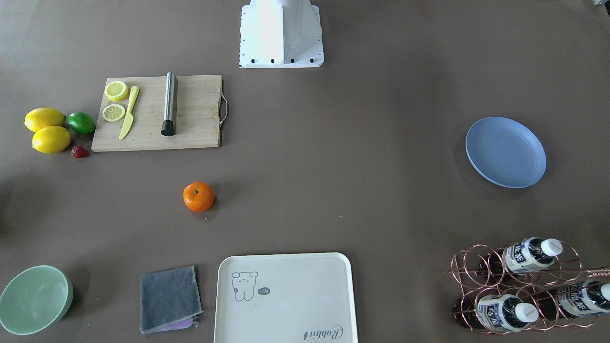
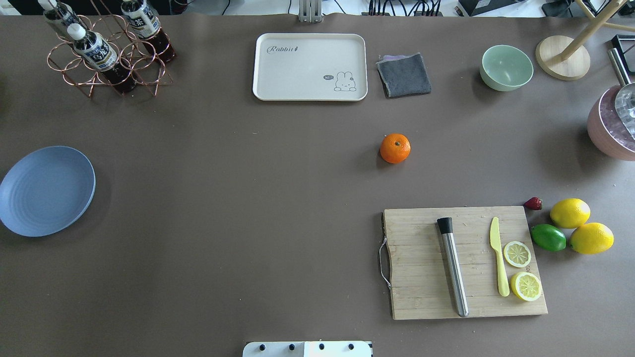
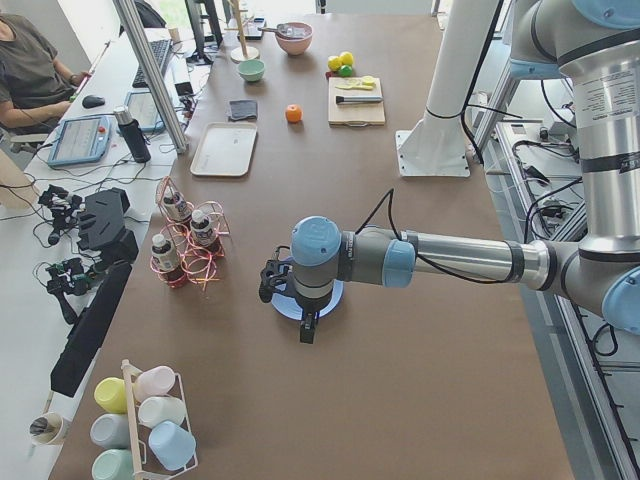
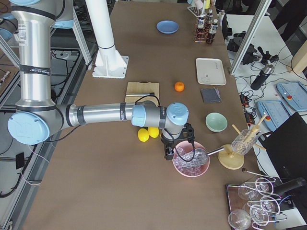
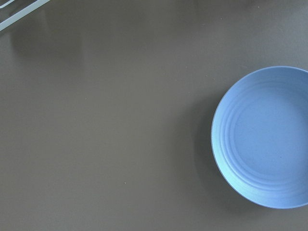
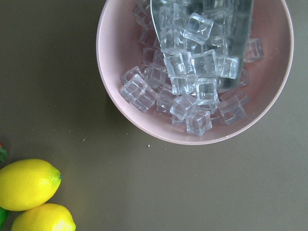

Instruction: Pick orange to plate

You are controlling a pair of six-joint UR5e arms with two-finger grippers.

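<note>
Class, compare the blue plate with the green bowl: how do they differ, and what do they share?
The plate is matte blue; the bowl is pale mint green. The plate is shallow and wide; the bowl is deeper and narrower across. The plate lies on the robot's left side; the bowl stands far right, near the grey cloth. Both are round, upright and empty.

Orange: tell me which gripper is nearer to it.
Right. The right gripper hangs by the pink ice bowl and lemons, on the orange's side of the table; the left gripper hangs by the blue plate at the far end.
</note>
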